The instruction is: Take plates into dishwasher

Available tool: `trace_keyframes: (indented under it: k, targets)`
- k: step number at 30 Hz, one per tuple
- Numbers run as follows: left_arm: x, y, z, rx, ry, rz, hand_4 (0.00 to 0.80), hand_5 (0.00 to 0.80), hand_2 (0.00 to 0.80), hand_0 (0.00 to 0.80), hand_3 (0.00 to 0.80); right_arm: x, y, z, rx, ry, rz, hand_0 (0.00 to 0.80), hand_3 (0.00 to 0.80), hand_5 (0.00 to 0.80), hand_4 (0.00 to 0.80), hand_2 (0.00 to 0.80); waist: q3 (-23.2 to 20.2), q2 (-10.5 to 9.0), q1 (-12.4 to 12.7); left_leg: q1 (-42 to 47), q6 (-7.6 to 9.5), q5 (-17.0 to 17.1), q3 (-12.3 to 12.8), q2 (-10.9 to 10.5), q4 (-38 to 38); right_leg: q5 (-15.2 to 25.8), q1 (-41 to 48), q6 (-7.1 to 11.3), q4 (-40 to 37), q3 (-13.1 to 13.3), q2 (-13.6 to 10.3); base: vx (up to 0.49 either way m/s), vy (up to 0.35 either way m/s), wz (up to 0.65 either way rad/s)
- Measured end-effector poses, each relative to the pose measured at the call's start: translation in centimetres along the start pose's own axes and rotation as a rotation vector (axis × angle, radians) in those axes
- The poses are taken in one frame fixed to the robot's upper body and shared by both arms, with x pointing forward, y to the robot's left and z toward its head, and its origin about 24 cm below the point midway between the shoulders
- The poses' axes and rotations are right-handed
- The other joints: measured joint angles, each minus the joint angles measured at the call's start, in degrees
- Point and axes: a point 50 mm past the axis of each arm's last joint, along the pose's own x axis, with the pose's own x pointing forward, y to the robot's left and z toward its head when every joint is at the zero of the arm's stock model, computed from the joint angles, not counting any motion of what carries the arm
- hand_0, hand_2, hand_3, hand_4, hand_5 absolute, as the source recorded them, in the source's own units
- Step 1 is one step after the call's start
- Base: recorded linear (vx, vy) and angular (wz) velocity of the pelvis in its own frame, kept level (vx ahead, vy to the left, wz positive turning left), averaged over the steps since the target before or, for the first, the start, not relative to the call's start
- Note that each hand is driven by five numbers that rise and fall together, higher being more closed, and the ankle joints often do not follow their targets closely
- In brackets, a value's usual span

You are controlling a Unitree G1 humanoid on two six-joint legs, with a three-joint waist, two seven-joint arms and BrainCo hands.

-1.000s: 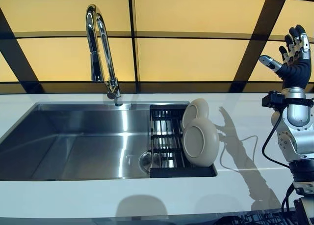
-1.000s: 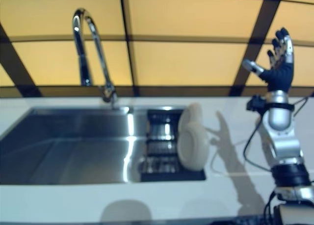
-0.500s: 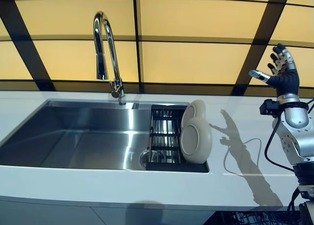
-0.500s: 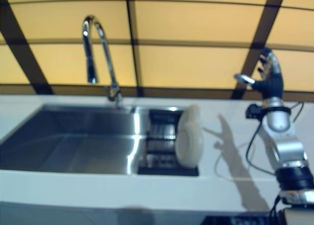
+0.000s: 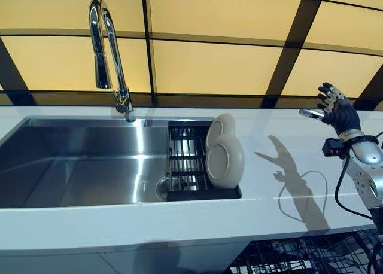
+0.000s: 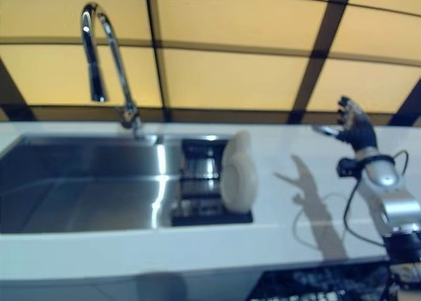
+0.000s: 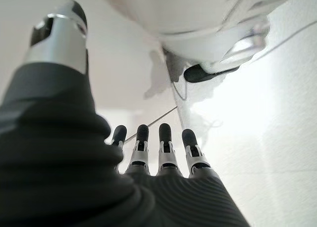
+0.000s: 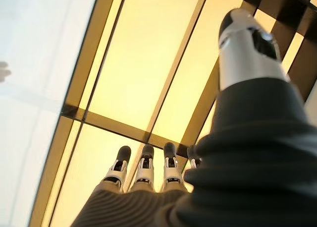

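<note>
Right hand (image 5: 336,110) fingers (image 8: 143,170) straight, empty; left hand (image 7: 148,167) likewise.

My right hand (image 5: 337,112) is raised, fingers (image 8: 143,171) straight, holding nothing — my left hand (image 7: 148,187) likewise has straight fingers, empty.

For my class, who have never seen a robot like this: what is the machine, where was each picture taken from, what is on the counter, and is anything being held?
This is a humanoid robot. Two pictures come from cameras in its head, looking down at a white counter with a steel sink and a tall faucet. Two cream plates stand on edge in a black rack in the sink's right part. The right hand is raised above the counter, fingers spread, holding nothing. The other two pictures come from wrist cameras. The left hand, seen only there, is open and empty too.
</note>
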Motion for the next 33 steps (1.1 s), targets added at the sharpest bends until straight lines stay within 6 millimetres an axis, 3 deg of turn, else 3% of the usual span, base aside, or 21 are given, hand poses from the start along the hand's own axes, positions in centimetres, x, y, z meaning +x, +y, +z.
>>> trace_keyframes:
  k: [10, 15, 21, 33]
  targets:
    - [-0.1, 0.4, -0.2, 0.007, 0.013, 0.015, 0.000, 0.000, 0.000, 0.000, 0.000, -0.1, 0.0, -0.6, 0.005, 0.023, 0.021, 0.000, 0.000, 0.000, 0.000, 0.000, 0.11, -0.14, 0.30, 2.55, 0.35, 0.36, 0.19, -0.18, -3.50, 4.82, 6.14, 0.62, -11.10, -0.20, 0.84, -0.017, 0.008, 0.00]
    - [0.0, 0.7, 0.0, 0.005, 0.010, 0.022, 0.000, 0.000, 0.000, 0.000, 0.000, -0.1, -0.4, -1.3, 0.007, 0.055, 0.023, 0.000, 0.000, 0.000, 0.000, 0.000, 0.96, -1.36, 0.24, 2.93, 0.33, 0.36, 0.66, -0.19, -3.94, 6.40, 7.83, 1.00, -14.49, -0.03, 1.08, -0.015, -0.008, -0.02]
    - [0.0, 0.9, 0.1, 0.006, 0.007, 0.025, 0.000, 0.000, 0.000, 0.000, 0.000, -0.2, -0.6, -2.3, 0.031, 0.128, 0.059, 0.000, 0.000, 0.000, 0.000, 0.000, 1.81, -2.56, 0.25, 3.78, 0.35, 0.42, 0.77, -0.33, -4.70, 6.65, 8.60, 1.07, -15.30, 0.09, 1.02, 0.000, 0.000, 0.00]
    - [-0.1, 1.8, 0.1, 0.012, 0.008, 0.048, 0.000, 0.000, 0.000, 0.000, 0.000, -0.6, 0.2, -4.0, 0.097, 0.290, 0.196, 0.000, 0.000, 0.000, 0.000, 0.000, 2.95, -2.95, 0.25, 4.57, 0.47, 0.51, 0.82, -0.40, -5.28, 6.74, 9.11, 0.95, -15.32, 0.12, 0.99, 0.000, 0.000, 0.00]
